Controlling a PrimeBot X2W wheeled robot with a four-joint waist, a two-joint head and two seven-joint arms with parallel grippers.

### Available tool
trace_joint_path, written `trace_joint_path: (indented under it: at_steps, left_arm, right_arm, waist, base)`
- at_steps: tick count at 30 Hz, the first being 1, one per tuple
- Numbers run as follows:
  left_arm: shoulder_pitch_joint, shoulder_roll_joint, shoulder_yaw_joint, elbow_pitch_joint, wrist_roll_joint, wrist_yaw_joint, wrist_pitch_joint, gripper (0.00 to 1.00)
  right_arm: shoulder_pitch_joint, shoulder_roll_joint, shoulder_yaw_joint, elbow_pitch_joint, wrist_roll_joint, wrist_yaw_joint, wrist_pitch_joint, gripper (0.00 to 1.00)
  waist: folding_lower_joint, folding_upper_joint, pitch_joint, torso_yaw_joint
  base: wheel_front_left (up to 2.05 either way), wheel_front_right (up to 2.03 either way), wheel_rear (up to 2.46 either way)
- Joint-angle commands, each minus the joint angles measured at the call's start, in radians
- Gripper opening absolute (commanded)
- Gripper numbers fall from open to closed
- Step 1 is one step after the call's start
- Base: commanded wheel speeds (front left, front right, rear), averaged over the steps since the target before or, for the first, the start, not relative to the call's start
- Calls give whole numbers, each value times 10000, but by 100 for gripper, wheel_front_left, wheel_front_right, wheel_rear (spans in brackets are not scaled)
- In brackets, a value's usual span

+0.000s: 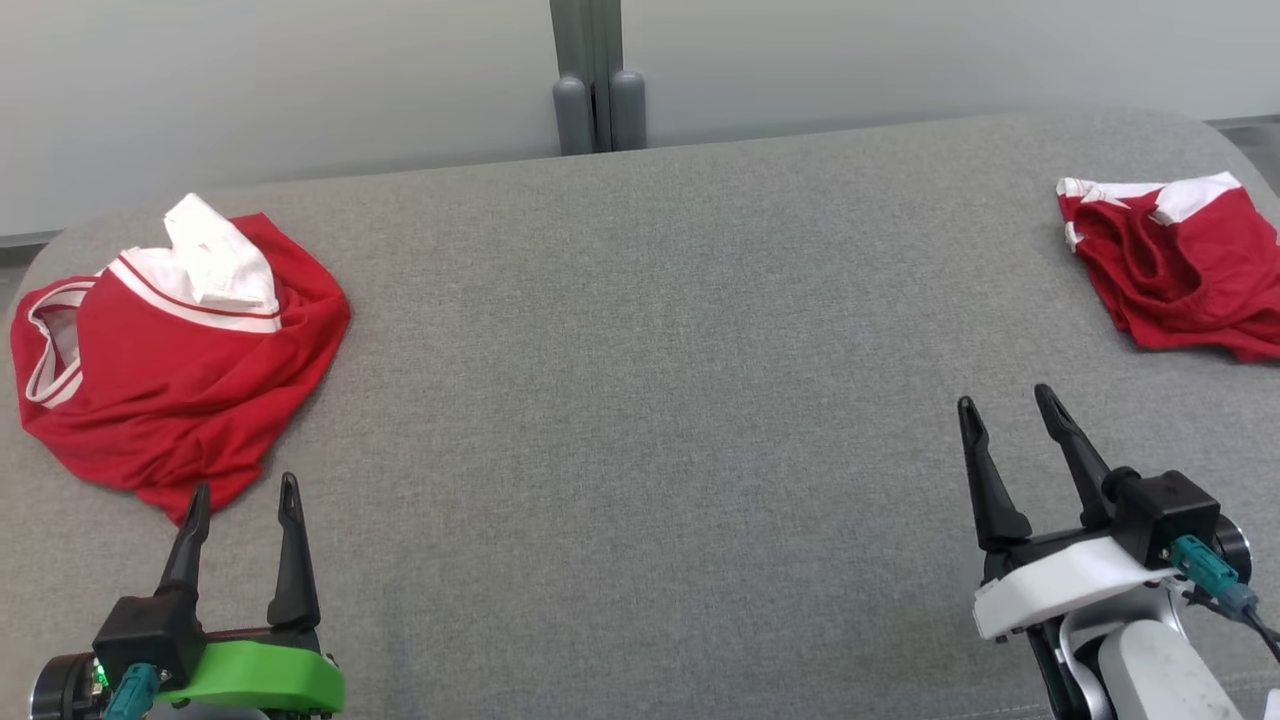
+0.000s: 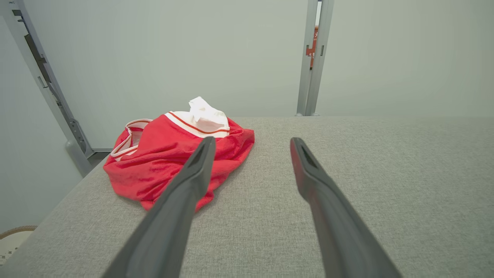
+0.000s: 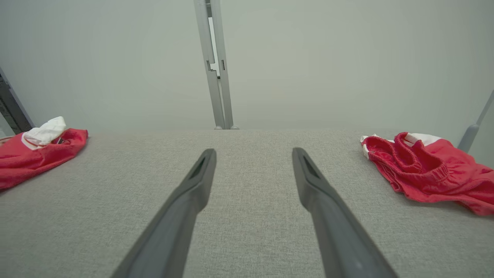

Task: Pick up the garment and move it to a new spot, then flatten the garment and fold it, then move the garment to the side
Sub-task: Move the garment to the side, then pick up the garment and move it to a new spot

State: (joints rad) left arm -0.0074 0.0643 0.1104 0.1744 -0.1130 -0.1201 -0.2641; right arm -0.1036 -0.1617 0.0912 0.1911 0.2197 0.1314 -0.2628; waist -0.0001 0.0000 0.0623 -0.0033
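Evidently pickup isn't begun — L gripper [image 1: 245, 487] & R gripper [image 1: 1004, 396] jaws are spread wide, nothing held; nearby red jersey [image 1: 180, 340] likely must be reached next.

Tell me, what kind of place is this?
Probably a robot testing room, not a home. A grey cloth-covered worktop stands before plain pale wall panels joined by a metal post; the left garment and right garment, both red and white, lie crumpled at its ends.
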Motion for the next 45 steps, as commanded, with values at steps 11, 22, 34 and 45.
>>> trace_joint_path:
  at_steps: [11, 22, 34, 45]
  left_arm:
    - [407, 90, 49, 90, 15, -39, 0, 100]
    - [454, 105, 66, -2, 83, -18, 0, 100]
    - [432, 121, 60, 53, 43, -29, 0, 100]
    - [421, 238, 167, 101, 10, 17, 0, 100]
  right_arm:
    - [1111, 566, -393, -711, -420, -13, -26, 100]
    - [1238, 655, -434, -814, -551, -13, -26, 100]
    - [1270, 598, -475, -724, -488, -13, -27, 100]
    - [1225, 630, -361, -627, -391, -13, -27, 100]
  waist:
    - [1, 0, -604, 249]
    - [1, 0, -632, 247]
    - [1, 0, -677, 320]
    - [1, 0, -704, 848]
  base:
    - [0, 0, 0]
    - [0, 0, 0]
    - [0, 0, 0]
    - [0, 0, 0]
